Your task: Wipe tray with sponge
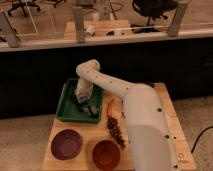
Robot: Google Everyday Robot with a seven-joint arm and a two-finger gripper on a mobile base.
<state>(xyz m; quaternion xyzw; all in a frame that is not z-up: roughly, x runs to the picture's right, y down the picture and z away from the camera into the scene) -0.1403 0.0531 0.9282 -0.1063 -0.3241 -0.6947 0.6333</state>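
Observation:
The green tray point(69, 111) lies at the back left of the wooden table. My gripper point(82, 99) hangs from the white arm point(107, 82) and is down inside the tray, near its middle. A small dark object point(92, 110) lies in the tray just right of and in front of the gripper. I cannot make out a sponge; whatever is under the gripper is hidden.
A round purple bowl point(66, 144) and a round orange-brown bowl point(106, 154) stand at the table's front. A dark clustered heap point(116, 130) and a reddish item point(110, 106) lie right of the tray. My arm's large white body point(150, 130) covers the table's right side.

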